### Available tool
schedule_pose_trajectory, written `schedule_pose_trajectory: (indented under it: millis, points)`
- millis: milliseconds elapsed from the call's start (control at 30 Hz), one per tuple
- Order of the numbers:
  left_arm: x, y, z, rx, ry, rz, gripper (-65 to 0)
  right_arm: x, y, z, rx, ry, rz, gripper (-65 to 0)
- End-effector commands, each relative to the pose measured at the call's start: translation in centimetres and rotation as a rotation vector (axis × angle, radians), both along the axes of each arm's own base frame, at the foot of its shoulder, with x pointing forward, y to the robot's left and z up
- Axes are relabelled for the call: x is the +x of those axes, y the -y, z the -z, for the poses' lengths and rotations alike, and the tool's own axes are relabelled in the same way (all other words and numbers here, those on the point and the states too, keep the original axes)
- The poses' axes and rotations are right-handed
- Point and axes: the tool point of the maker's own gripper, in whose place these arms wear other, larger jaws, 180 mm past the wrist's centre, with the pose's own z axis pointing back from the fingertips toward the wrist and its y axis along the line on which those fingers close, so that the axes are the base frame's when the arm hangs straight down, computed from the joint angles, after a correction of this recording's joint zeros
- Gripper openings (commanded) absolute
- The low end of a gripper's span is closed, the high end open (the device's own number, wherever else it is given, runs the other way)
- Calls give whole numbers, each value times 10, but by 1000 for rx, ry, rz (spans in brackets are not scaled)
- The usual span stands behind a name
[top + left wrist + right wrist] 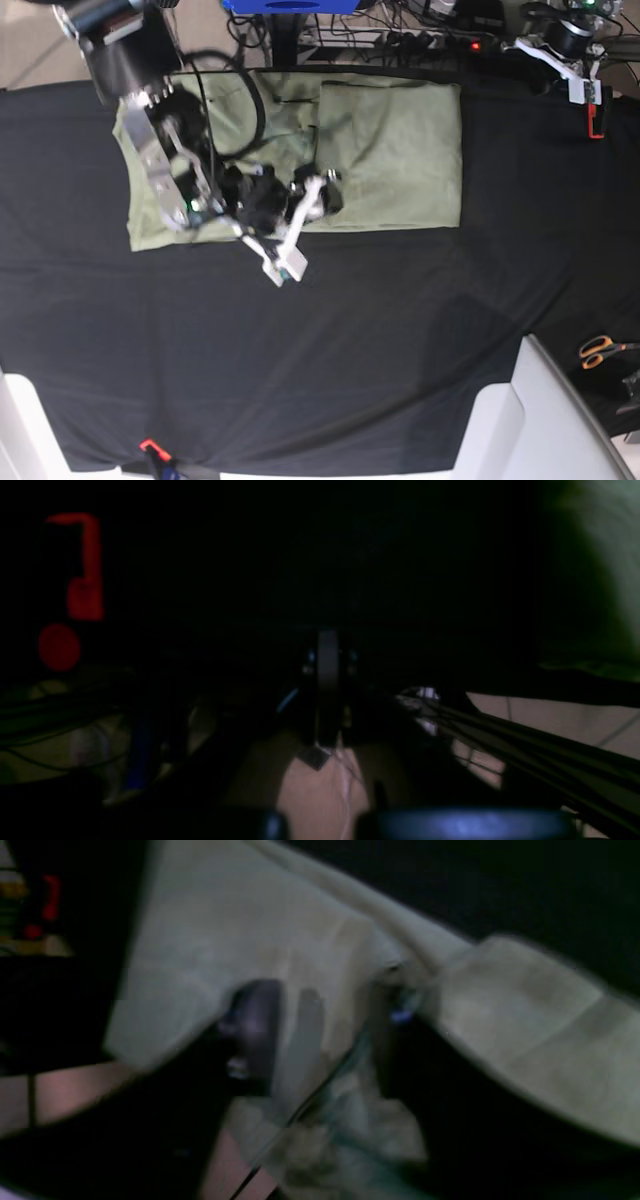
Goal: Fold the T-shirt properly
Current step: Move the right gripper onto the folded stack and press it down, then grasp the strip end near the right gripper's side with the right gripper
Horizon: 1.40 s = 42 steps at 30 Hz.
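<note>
the t-shirt (pixel 390 150) lies flat on the black-covered bench (pixel 330 360), toward its far edge, spread wide as a rough rectangle. i see one panel already laid over near the middle, with an edge running down from the shirt's top, so i judge one fold is done or in progress and the rest is left; the shirt is far too wide to count as folded.

my right pincer (pixel 325 1040) is over the shirt's near hem, near its middle. in the right wrist view its fingers (pixel 252 1025) stand apart with pale cloth between and around them, but the blur is heavy and i cannot tell whether they are pinching the fabric or merely spread over it.

my left pincer (pixel 585 85) is parked well to the right of the shirt, off its top right corner, holding nothing; its wrist view is too dark for me to tell how the jaws stand.

further out from the shirt, orange-handled scissors (pixel 600 350) lie far to its lower right, and cables (pixel 400 35) cluster beyond its top edge. nothing rests on the shirt but my right arm, which covers its left half.
</note>
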Motion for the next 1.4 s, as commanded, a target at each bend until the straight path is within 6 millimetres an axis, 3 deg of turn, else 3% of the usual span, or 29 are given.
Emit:
schedule_pose_trajectory:
  millis: [0, 100, 367, 533, 633, 800, 933, 1000, 1133, 1200, 1300, 1367]
  points:
    - [4, -7, -10, 21, 30, 9, -650, -2, -7, -11, 31, 10, -5, -294]
    - [6, -8, -12, 25, 34, 15, -650, -31, -2, 0, 9, -62, 16, -255]
    - [17, -12, -18, 39, 57, 27, -650, -64, 26, 22, -56, -140, 53, -255]
    - [21, -12, -17, 41, 59, 27, -650, -87, 26, 31, -59, -189, 48, -255]
    - [24, -12, -17, 40, 65, 25, -650, -93, 26, 33, -61, -198, 45, -264]
    - [26, -12, -17, 40, 68, 26, -650, -99, 28, 35, -85, -233, 15, -357]
    - [31, -7, -23, 45, 84, 45, -650, -94, 24, 19, -70, -195, 0, -372]
    - [35, 0, -34, 55, 100, 74, -650, -87, 23, 8, -59, -156, 1, -377]
    - [37, 33, -59, 38, 99, 141, -650, -73, 36, -11, -70, -72, 0, -386]
    - [41, 48, -72, 12, 131, 167, -650, -67, 40, -21, -71, -32, -4, -453]
    - [47, 84, -71, -48, 144, 246, -650, -63, 50, -28, -89, 6, -11, -632]
    - [51, 108, -63, -84, 134, 296, -650, -61, 58, -26, -108, 11, -9, -647]
